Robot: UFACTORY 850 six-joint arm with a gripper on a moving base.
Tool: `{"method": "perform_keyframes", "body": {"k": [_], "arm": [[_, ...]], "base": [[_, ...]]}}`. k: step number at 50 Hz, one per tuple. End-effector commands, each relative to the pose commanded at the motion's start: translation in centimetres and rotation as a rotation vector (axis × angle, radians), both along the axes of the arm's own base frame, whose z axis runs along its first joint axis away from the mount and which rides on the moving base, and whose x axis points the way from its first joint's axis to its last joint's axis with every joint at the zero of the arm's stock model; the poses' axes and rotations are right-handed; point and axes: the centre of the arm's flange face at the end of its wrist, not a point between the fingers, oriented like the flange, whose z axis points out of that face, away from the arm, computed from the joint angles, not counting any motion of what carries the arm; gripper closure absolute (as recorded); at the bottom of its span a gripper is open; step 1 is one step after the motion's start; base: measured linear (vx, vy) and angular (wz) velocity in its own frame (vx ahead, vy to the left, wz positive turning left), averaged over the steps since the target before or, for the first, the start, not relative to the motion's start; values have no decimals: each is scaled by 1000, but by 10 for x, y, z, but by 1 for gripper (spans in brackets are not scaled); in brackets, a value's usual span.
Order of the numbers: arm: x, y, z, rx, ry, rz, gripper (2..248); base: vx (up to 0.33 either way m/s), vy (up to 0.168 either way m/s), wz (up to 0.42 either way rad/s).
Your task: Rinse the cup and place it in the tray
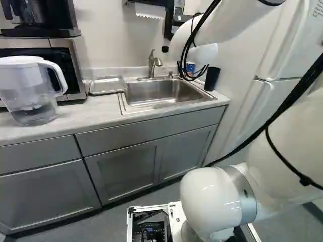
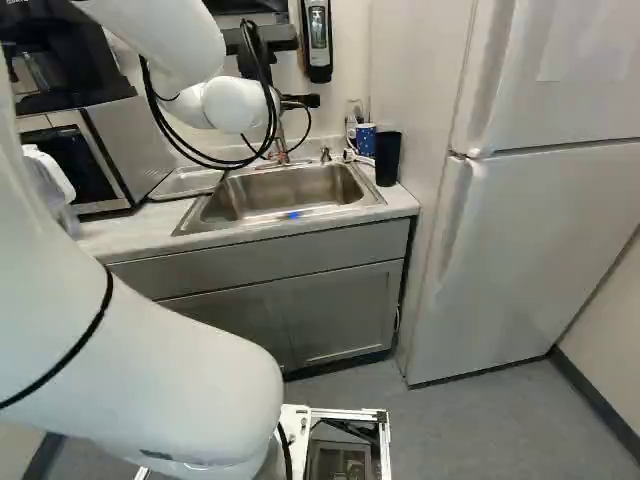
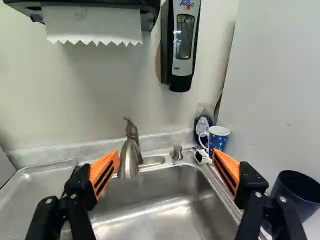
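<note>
Blue patterned mug and dark tumbler both stand on the counter between the sink and the refrigerator, the mug farther back. My gripper has its fingers wide apart, orange pads facing each other, with the faucet ahead between them. A metal tray lies across the sink from the mug, between the faucet side and the microwave. Left of that, a water pitcher stands.

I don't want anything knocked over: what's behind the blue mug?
Behind the blue mug, toward the corner, stands a dark bottle with a white label. The mug's handle crosses part of it; whatever is directly behind the mug's body is hidden.
</note>
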Motion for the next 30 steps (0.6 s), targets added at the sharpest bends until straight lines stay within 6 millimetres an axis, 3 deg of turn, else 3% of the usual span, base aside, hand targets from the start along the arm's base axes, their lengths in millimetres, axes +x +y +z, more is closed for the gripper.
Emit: {"method": "perform_keyframes", "body": {"k": [30], "arm": [[41, 4, 2, 0, 9, 9, 3]], "base": [[0, 0, 0]]}}
